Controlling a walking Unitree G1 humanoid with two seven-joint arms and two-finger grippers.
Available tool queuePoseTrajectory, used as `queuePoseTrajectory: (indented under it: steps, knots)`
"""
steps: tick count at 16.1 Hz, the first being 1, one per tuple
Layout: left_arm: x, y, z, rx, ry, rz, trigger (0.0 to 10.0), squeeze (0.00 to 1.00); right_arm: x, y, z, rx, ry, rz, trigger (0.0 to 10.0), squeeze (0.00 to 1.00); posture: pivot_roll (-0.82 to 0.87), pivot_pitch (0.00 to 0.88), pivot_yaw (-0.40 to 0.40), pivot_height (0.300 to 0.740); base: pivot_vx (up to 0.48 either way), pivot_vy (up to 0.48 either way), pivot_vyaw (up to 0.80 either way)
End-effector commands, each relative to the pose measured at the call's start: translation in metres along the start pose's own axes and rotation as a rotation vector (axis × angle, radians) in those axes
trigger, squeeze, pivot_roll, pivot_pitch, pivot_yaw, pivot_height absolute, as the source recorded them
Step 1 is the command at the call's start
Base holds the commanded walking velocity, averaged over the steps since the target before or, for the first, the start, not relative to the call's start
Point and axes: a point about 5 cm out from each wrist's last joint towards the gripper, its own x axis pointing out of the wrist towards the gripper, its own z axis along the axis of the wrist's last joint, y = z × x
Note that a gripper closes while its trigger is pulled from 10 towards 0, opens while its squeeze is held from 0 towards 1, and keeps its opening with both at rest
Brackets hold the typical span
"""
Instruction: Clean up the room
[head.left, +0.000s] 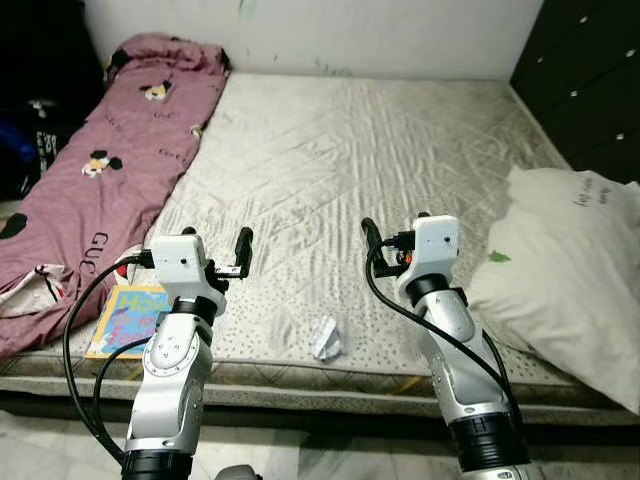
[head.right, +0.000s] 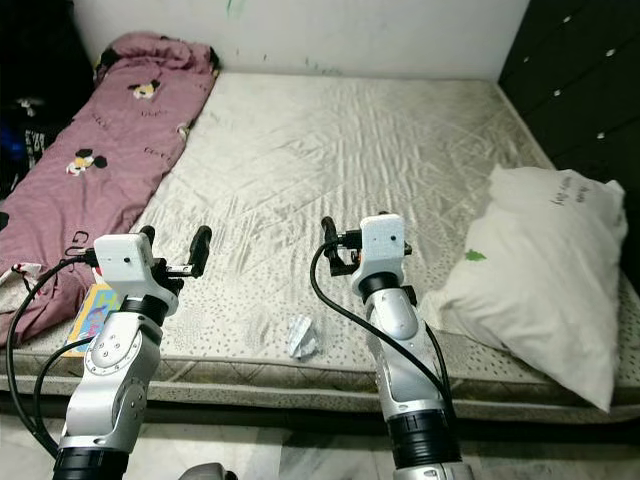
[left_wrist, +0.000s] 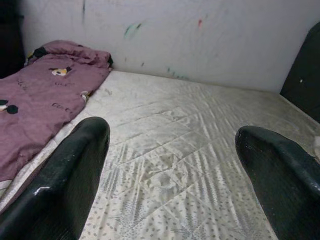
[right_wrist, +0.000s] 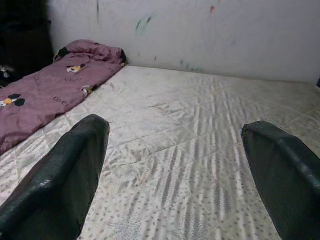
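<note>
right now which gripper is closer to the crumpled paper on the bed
Roughly equal, slightly the right. The crumpled paper lies between them: right gripper just beyond-right, left gripper beyond-left.

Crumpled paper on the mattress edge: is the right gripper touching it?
Apart. In the left eye view the right gripper hovers open above the mattress, while the crumpled paper lies nearer the front edge, bare sheet between them.

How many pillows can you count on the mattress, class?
1. The white pillow lies at the mattress's right edge, beside the dark headboard. Another might be hidden under the pink blanket along the left side; that cannot be told.
</note>
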Motion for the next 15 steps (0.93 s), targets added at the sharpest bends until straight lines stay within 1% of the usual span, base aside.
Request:
queuePoseTrajectory:
  steps: [1,6,7,9,10,12,13,15]
  knots:
    - [0.001,0.0,-0.002,-0.004,0.014,-0.011,10.0,0.0,0.002,0.001,0.001,-0.002,-0.001,0.001,10.0,0.0,0.05,0.0,-0.019,0.74,0.345,0.0,0.0]
    - [0.001,-0.001,-0.003,-0.003,0.025,-0.012,10.0,0.0,0.001,0.001,-0.002,0.001,0.007,-0.006,10.0,0.0,0.06,0.0,-0.016,0.74,0.313,0.0,0.0]
    - [0.0,-0.002,-0.004,-0.005,0.023,0.001,10.0,0.0,-0.001,0.002,-0.004,0.004,0.015,-0.002,10.0,0.0,0.06,0.0,-0.023,0.74,0.0,0.0,0.0]
    - [-0.002,-0.002,-0.01,0.001,0.051,0.044,10.0,0.0,-0.003,0.001,-0.008,0.007,0.026,-0.004,10.0,0.0,0.07,0.0,-0.027,0.74,0.0,0.0,0.0]
    - [-0.004,-0.002,-0.012,-0.009,0.058,0.051,10.0,0.0,-0.003,0.001,-0.009,0.009,0.029,-0.007,10.0,0.0,0.07,0.0,-0.026,0.74,0.0,0.0,0.0]
    - [-0.005,-0.003,-0.013,-0.011,0.062,0.036,10.0,0.0,-0.002,0.0,-0.008,0.015,0.025,-0.013,10.0,0.0,0.06,0.0,-0.022,0.74,0.0,0.0,0.0]
    - [-0.006,-0.002,-0.012,0.009,0.065,0.033,10.0,0.0,-0.002,0.0,-0.007,0.021,0.019,-0.015,10.0,0.0,0.06,0.0,-0.021,0.74,0.0,0.0,0.0]
    - [-0.007,0.002,-0.014,0.002,0.079,0.033,10.0,0.0,-0.002,-0.001,-0.007,0.031,0.018,-0.018,10.0,0.0,0.06,0.0,-0.022,0.74,0.0,0.0,0.0]
